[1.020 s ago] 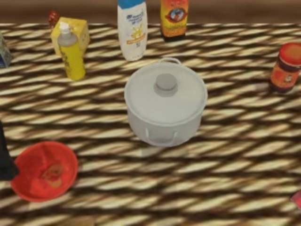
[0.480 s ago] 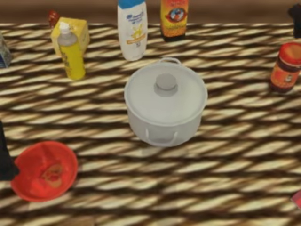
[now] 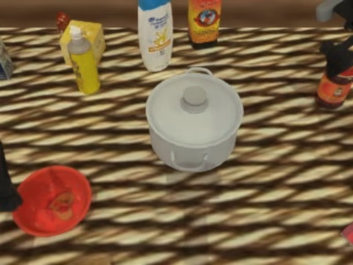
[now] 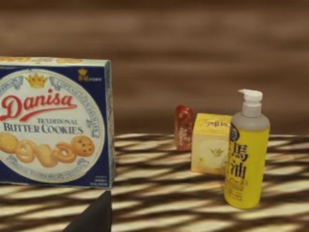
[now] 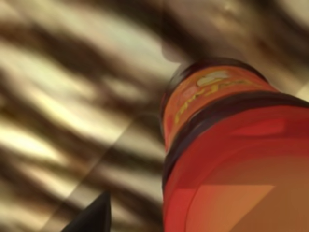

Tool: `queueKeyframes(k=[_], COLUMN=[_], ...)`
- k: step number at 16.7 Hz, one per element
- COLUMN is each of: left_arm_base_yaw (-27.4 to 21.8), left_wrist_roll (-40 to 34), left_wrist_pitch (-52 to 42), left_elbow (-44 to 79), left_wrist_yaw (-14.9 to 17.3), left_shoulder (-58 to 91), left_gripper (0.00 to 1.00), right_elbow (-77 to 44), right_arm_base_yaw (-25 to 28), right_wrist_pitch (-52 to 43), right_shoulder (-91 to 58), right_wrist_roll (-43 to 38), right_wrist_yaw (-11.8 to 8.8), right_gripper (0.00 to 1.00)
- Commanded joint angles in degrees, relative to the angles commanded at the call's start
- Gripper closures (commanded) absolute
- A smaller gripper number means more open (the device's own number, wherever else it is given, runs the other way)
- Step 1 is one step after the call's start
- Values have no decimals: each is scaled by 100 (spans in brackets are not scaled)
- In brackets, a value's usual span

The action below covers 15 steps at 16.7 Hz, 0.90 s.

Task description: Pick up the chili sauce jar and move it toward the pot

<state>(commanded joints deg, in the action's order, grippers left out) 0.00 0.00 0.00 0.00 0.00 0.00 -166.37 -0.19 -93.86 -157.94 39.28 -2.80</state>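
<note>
The jar (image 3: 333, 88) stands upright at the far right, well apart from the pot (image 3: 194, 121). The right gripper (image 3: 337, 55) hangs over its lid; whether its fingers are spread cannot be told. The jar is judged rigid, smooth, probably slippery; it is best gripped around the body, below the lid.

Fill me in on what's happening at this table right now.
The right gripper is over the chili sauce jar at the table's right edge, covering its lid in the top view; the jar stands on the table, well right of the pot in the middle. Whether the fingers have closed on it cannot be seen. The left arm is parked at the left edge beside the red bowl.
</note>
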Motion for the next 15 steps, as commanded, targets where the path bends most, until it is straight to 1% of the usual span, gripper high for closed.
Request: queueKeyframes(k=[7, 10, 15], left_arm_base_yaw=[0, 0, 0], left_wrist_roll=[0, 0, 0], left_wrist_pitch=[0, 0, 0], left_elbow=[0, 0, 0], left_wrist_yaw=[0, 0, 0], left_shoulder=[0, 0, 0], left_gripper=[0, 0, 0], right_elbow=[-79, -647, -2001], right_arm_base_yaw=[-26, -7, 19], right_wrist_pitch=[-14, -183, -588], right_shoulder=[-84, -480, -1404], right_wrist_roll=[2, 6, -25], right_wrist_yaw=[4, 7, 24], right_gripper=[0, 0, 0])
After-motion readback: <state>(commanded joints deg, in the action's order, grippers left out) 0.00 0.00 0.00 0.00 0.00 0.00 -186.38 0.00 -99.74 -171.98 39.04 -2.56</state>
